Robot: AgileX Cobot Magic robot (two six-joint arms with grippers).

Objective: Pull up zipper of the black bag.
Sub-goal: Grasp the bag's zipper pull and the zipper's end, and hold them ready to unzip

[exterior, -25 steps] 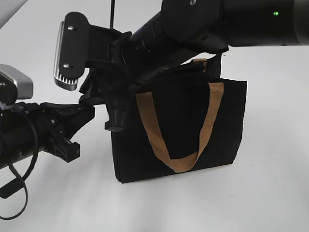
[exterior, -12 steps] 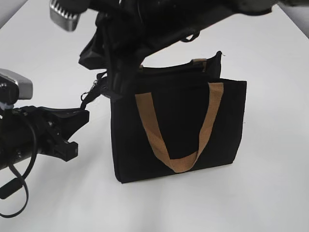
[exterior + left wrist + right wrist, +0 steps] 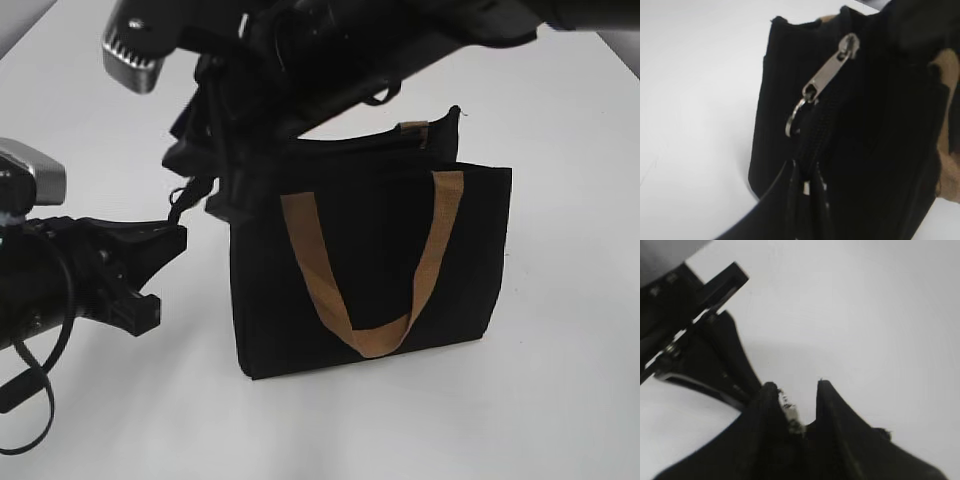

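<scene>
bag: the black bag (image 3: 370, 270) stands upright on the white table (image 3: 560, 400), tan handle (image 3: 330, 285) draped down its front, directly under the right arm and just to the right of the left gripper (image 3: 165, 235).
zipper end: the tail of the zipper (image 3: 810, 170) sticks out from the bag's near top corner; the silvery pull (image 3: 827, 75) sits just beyond the left fingertips, hanging against the bag's end wall.
left gripper: pinched on the zipper's black tape right at its fingertips (the left wrist view shows the tape running out from between them), so it anchors that end.
right gripper: right gripper (image 3: 792, 407) has its two dark fingers apart and opening; it is not gripping the pull or slider.
long axis: the zip line runs along the bag's top rim, away from the left gripper toward the far corner.
nearer arm: both are at the same corner; the right one is above it.
next move (a judgement): draw the slider along that rim while the left holds the tape taut.
change: a second ago the right wrist hung lower and in front of the bag's corner; it has since risen and the tape end now shows stretched toward the left gripper, which has barely moved.
</scene>
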